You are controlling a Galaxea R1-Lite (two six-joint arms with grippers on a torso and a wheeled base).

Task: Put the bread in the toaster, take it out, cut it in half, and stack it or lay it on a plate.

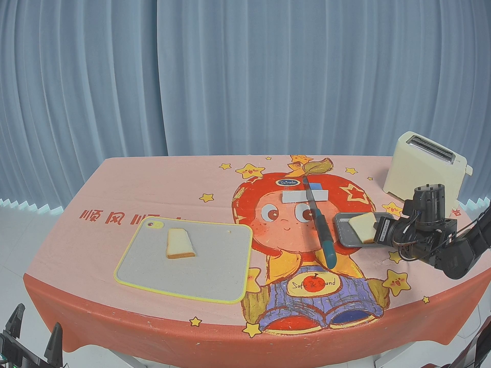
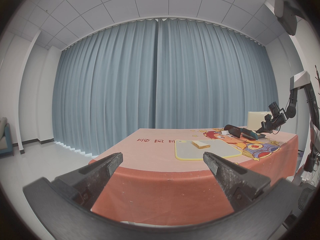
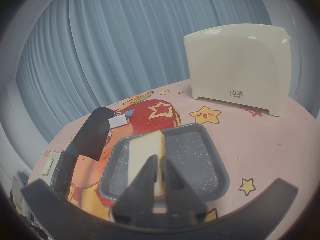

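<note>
My right gripper [image 1: 372, 229] [image 3: 159, 165] is shut on a slice of bread [image 1: 362, 226] [image 3: 146, 157], holding it upright just above the grey tray [image 1: 347, 231] [image 3: 200, 170]. The cream toaster [image 1: 425, 169] [image 3: 238, 67] stands behind and to the right of the tray. A second piece of bread [image 1: 179, 244] [image 2: 200, 144] lies on the grey, yellow-edged cutting board [image 1: 204, 272] [image 2: 220, 149] at the left. A knife [image 1: 321, 226] [image 3: 90, 135] with a teal handle lies between board and tray. My left gripper [image 2: 161, 165] hangs open below the table's front left corner, its fingertips [image 1: 53, 336] at the picture's lower edge.
The table [image 1: 128, 190] wears a pink cloth with a cartoon print. A small white and blue card [image 1: 305, 195] lies under the knife's blade. Blue curtains hang behind. Bare cloth lies left of the board and in front of the tray.
</note>
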